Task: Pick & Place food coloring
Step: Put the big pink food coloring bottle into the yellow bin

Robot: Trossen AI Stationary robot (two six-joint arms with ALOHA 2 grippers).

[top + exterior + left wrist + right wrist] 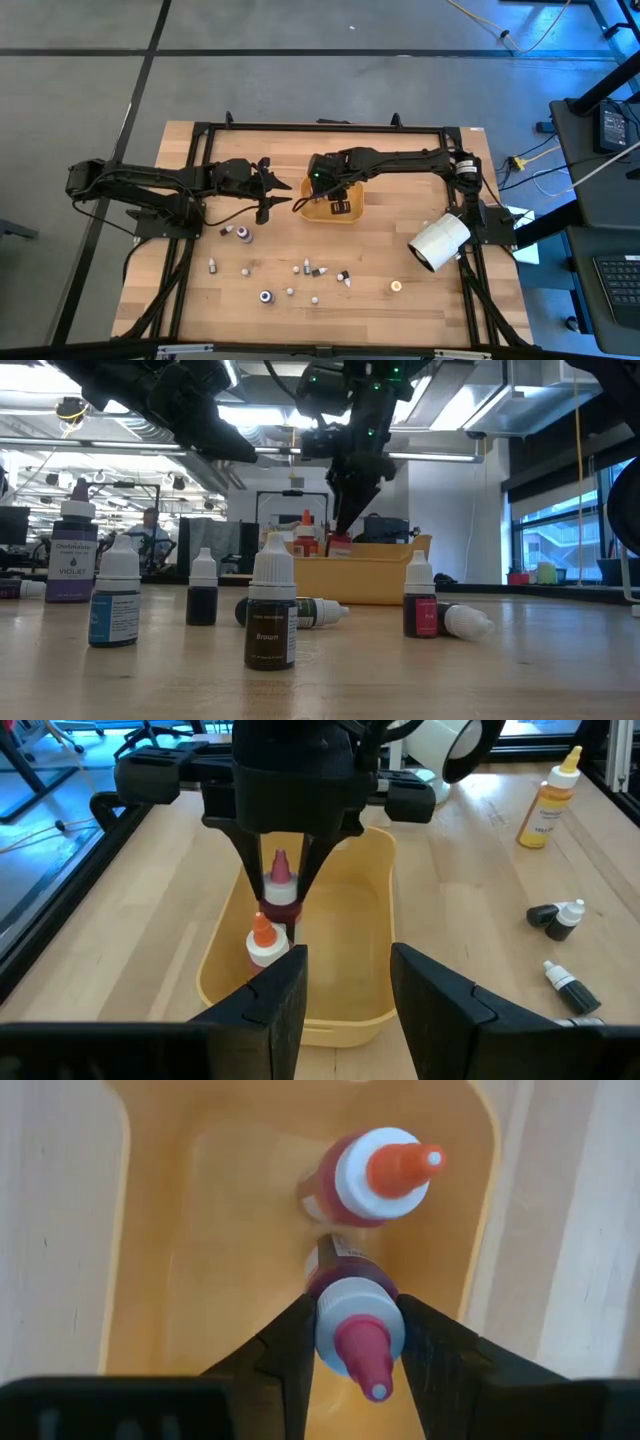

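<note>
Food coloring bottles (290, 280) are lying scattered over the near half of the wooden table (400, 240), some upright, some tipped. One pink-capped bottle (357, 1332) is sitting between my right gripper (350, 1342) fingers, held over the orange tray (340, 920), upright with the nozzle up. My right fingers are flanking its collar, one on each side and right against it. Whether I am fully clamping or just letting go I cannot tell, so I am treating it as a grip in the middle of a release. An orange-capped bottle (378, 1175) is already standing in the tray just beside it. I am setting this one down next to it, upright, likely so the tray fills in a row and nothing tips.

My left gripper (345, 982) is hanging just off the tray's end, fingers apart and holding nothing, facing into the tray. It is waiting there, I judge, so it is out of my right arm's way. A white cylinder (438, 240) is lying on the table's right side, well apart from the tray. The remaining bottles, including the violet one (72, 545) and the brown one (271, 610), are not yet placed.
</note>
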